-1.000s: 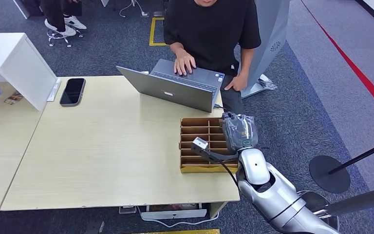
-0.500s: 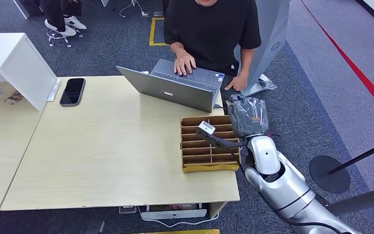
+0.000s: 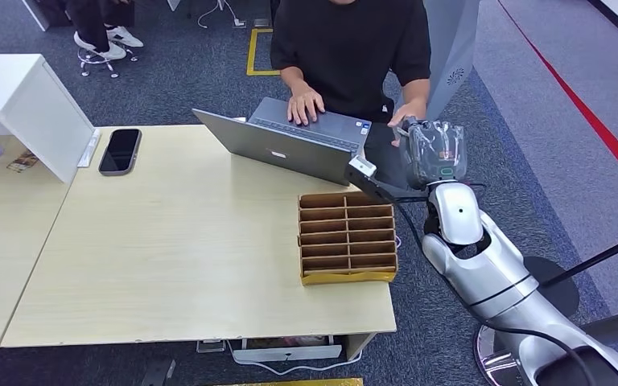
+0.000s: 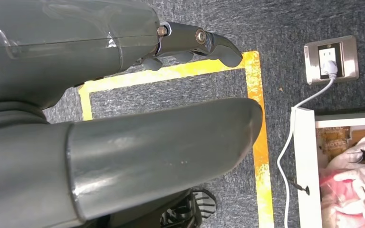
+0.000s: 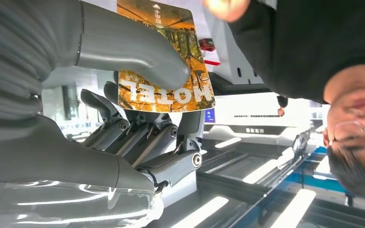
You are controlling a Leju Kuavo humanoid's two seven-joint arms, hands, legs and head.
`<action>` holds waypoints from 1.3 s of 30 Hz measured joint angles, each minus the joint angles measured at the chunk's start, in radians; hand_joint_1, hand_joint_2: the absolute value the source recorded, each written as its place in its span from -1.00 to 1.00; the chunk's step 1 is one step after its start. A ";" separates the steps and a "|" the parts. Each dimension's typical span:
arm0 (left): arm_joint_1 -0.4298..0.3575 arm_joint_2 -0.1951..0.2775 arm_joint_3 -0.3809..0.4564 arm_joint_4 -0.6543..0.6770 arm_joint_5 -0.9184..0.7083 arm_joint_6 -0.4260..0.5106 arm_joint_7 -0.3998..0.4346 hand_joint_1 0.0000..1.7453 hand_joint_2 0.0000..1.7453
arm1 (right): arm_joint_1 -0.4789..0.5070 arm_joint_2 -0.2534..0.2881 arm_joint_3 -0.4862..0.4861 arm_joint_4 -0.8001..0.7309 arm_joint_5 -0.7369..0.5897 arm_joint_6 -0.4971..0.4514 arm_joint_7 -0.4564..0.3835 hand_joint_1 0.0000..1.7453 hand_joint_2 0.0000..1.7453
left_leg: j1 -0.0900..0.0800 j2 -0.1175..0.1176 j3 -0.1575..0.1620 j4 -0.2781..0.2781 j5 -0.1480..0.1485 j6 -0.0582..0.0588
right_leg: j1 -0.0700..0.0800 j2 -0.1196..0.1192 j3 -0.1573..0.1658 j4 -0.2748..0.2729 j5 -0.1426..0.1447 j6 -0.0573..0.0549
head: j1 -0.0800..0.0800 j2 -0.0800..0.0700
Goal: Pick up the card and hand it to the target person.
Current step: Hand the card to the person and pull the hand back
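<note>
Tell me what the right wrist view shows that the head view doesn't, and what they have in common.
The right wrist view alone shows the card itself: an autumn-forest print with white lettering, pinched under the thumb against the darker fingers.

The head view alone shows the setting: the table, the cardboard divider tray, the open laptop and the phone.

Both show the right hand raised toward the person in the black shirt, whose hand is close to it.

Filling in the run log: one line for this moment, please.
phase: handover | right hand: holds card, raised toward person | person's hand: near | left hand: holds nothing
</note>
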 joint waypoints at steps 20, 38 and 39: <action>0.001 0.001 -0.002 0.000 -0.019 -0.004 0.015 -1.00 -1.00 | 0.018 0.019 0.056 0.185 -0.042 0.024 -0.009 -0.48 1.00 | 0.000 -0.001 0.001 -0.001 0.000 0.000 | 0.000 -0.001 0.001 -0.001 -0.001 0.000 | 0.000 0.000; 0.013 -0.003 0.020 0.000 -0.023 0.004 0.006 -1.00 -1.00 | 0.125 0.000 -0.056 -0.014 -0.114 -0.212 -0.002 -1.00 1.00 | 0.000 -0.001 -0.001 0.000 0.000 0.000 | 0.000 -0.001 0.000 0.000 -0.001 -0.001 | 0.000 0.000; 0.015 -0.003 0.023 0.000 -0.022 0.004 0.003 -1.00 -1.00 | 0.141 -0.002 -0.073 -0.046 -0.112 -0.241 -0.003 -1.00 1.00 | 0.000 -0.001 -0.001 0.000 -0.001 0.000 | 0.000 -0.001 -0.001 0.000 -0.001 0.000 | 0.000 0.000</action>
